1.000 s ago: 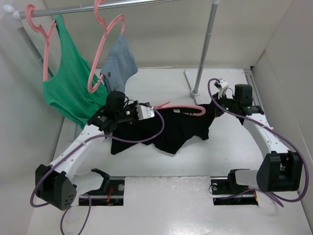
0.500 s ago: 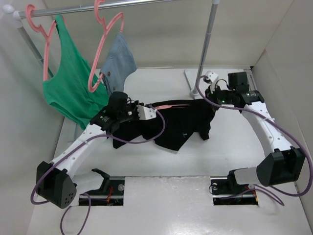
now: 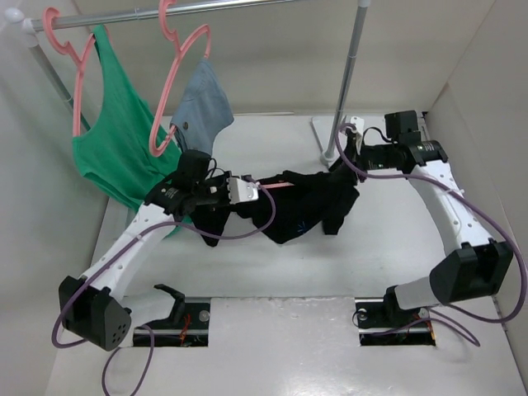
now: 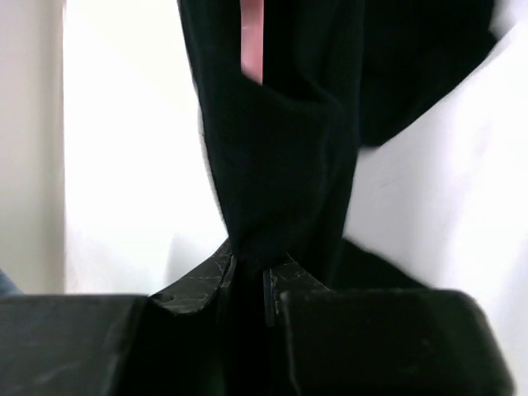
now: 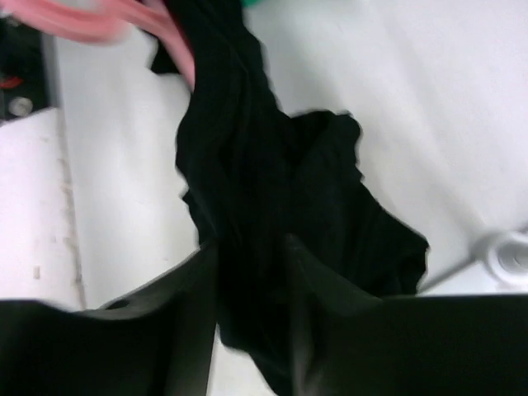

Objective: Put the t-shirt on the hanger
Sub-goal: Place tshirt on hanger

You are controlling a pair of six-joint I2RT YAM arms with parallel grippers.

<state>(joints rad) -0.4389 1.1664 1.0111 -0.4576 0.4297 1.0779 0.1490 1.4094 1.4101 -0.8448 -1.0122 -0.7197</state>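
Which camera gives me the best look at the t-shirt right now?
Top external: it shows the whole t-shirt, bunched up and held at both ends. The left wrist view gives only a dark fold pinched in the left pincer. The right wrist view gives a blurred close-up of cloth gripped in the right pincer.

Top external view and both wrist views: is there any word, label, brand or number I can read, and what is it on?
No text can be read in any view.
t-shirt: a small blue mark on the black cloth, too small to tell whether it holds letters.
Wrist views: only black cloth and a strip of the pink hanger, with no print.
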